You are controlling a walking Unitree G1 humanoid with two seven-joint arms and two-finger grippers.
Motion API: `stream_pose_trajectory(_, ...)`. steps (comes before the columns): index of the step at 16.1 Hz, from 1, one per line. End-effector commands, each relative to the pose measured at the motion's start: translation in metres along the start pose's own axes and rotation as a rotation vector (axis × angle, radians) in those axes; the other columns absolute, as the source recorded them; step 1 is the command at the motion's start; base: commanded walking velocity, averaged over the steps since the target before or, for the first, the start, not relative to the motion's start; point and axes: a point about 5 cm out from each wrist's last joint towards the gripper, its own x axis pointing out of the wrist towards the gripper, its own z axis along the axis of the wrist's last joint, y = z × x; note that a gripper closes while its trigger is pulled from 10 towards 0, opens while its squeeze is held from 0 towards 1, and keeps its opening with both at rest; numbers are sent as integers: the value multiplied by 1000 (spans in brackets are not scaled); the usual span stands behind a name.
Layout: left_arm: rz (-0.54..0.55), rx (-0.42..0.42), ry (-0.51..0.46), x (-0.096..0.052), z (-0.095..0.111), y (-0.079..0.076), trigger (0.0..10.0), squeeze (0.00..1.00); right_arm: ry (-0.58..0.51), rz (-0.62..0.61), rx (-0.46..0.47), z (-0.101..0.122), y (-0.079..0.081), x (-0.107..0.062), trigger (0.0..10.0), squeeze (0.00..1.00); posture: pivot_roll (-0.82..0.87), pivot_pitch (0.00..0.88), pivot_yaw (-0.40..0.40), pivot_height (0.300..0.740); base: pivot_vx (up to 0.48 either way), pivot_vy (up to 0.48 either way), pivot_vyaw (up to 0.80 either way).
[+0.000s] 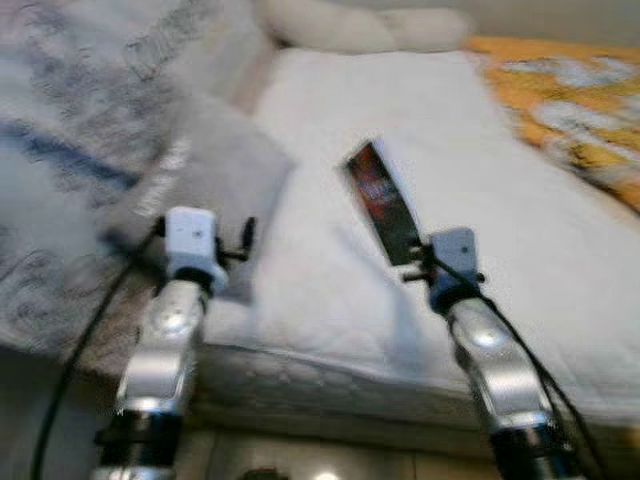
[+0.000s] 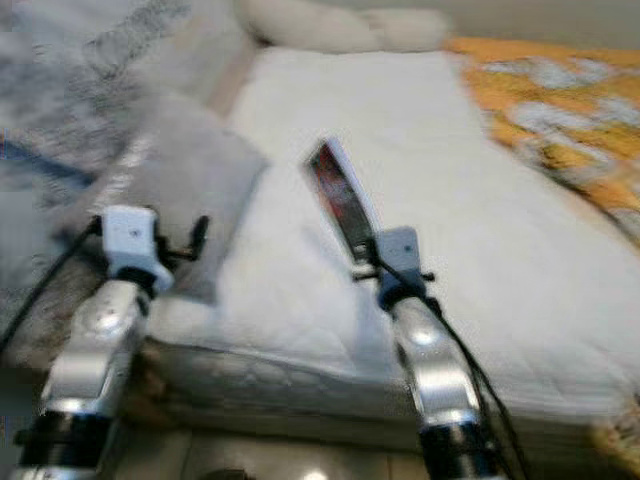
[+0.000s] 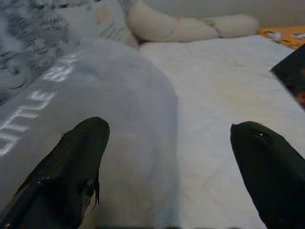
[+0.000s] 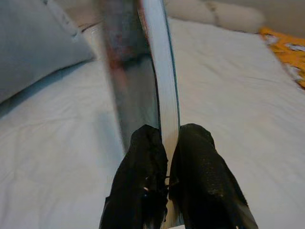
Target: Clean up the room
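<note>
- Ahead, in the left eye view, a bed (image 1: 330,300) covered by a white sheet is seen, with a grey pillow (image 1: 215,175) on its left part, a patterned blanket (image 1: 70,130) further left, a long cream bolster (image 1: 360,25) along the far end and an orange quilt (image 1: 570,100) on the right.
- A book (image 1: 382,200) with a dark cover is held tilted above the sheet by the right gripper (image 1: 418,262); the left gripper (image 1: 240,245) is raised beside the pillow's near corner.
- Seen from the right eye view, the same layout is repeated, the book (image 2: 340,205) standing between the pillow and the orange quilt.
- From the left wrist view, the two fingers (image 3: 71,167) are spread wide apart, nothing between them; the grey pillow (image 3: 109,124) with white lettering lies just beyond them, and a corner of the book (image 3: 293,76) is caught at the edge.
- From the right wrist view, the fingers (image 4: 143,181) are pressed onto the book (image 4: 152,81), its white page edge gripped between them, above the white sheet (image 4: 238,95).
</note>
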Motion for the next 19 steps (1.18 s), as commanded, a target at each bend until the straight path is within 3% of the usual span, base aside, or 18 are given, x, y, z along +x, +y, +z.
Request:
stream_pose_trajectory(1, 14, 24, 7, -1, -1, 8, 10000, 59, -54, 9, 31, 14, 4, 4, 10000, 0, -49, 0, 13, 740, 315, 0, 0)
stream_pose_trajectory(5, -22, 39, 12, 0, -1, 6, 10000, 59, -45, 28, 51, 12, 7, 3, 10000, 0, -51, 0, 20, 740, 304, 0, 0)
stream_pose_trajectory(10, -106, 69, 27, -4, -4, 2, 10000, 43, -32, 105, 132, 14, 13, 4, 10000, 0, -47, 0, 14, 740, 0, 0, 0)
stream_pose_trajectory(12, -188, 97, 40, -8, -5, 1, 10000, 47, 48, 150, 269, 15, 12, 14, 10000, 0, -44, 0, 14, 740, 0, 0, 0)
stream_pose_trajectory(14, -242, 127, 52, -10, -4, 1, 10000, 47, 93, 191, 331, 16, 15, 20, 10000, 0, -44, 0, 16, 740, 0, 0, 0)
stream_pose_trajectory(17, -416, 174, 90, -15, -3, -1, 10000, 47, 287, 217, 515, 5, 22, 31, 10000, 0, -40, 0, 14, 740, 0, 0, 0)
stream_pose_trajectory(19, -601, 212, 146, -26, -5, -8, 10000, 55, 416, 233, 718, -8, 27, 34, 10000, 0, -34, 0, 8, 740, 0, 0, 0)
